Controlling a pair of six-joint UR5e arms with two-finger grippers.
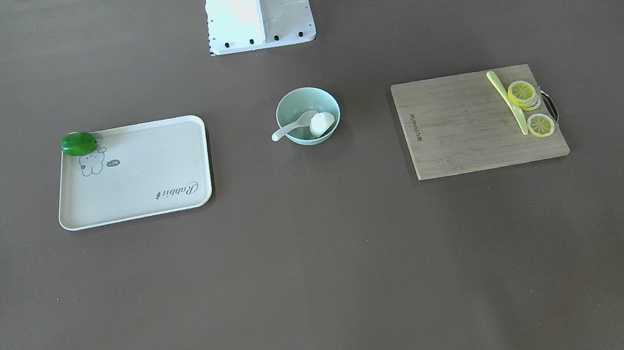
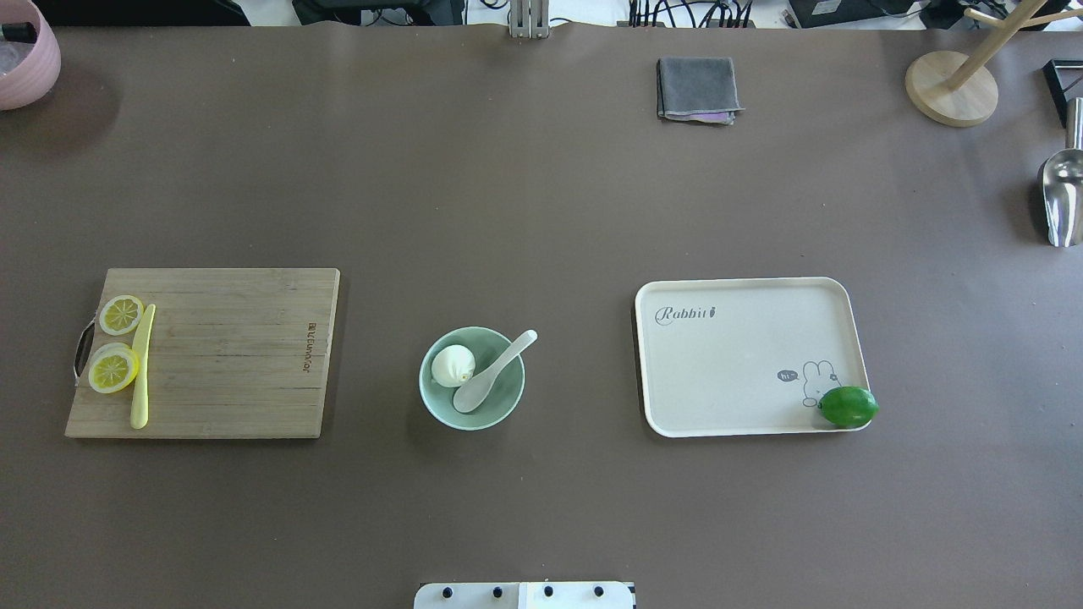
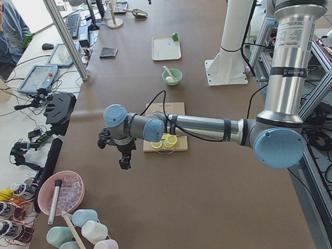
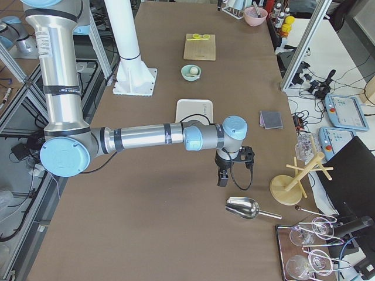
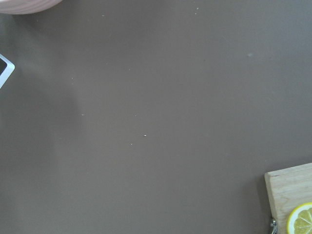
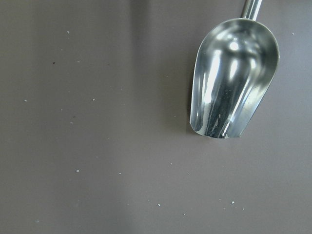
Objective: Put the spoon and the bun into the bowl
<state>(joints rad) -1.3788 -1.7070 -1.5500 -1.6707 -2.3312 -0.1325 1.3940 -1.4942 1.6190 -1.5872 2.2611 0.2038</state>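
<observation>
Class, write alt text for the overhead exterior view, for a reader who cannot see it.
A white bun and spoon sit in a mint-green bowl mid-table. Left of it lies a wooden cutting board with lemon slices; right of it, a cream tray with a green fruit at its corner.

Seen from overhead, the bowl [image 2: 508, 399] is pale mint-green, the spoon [image 2: 495, 372] and bun [image 2: 453, 365] in it plain white, the table [image 2: 541, 211] brown. The tray [image 2: 744, 372] is cream with a grey rabbit sketch — a green fruit [image 2: 848, 406] at its 4 o'clock corner. The board [image 2: 237, 355] shows light wood grain, with yellow lemon slices [image 2: 114, 370] at 9 o'clock.
</observation>
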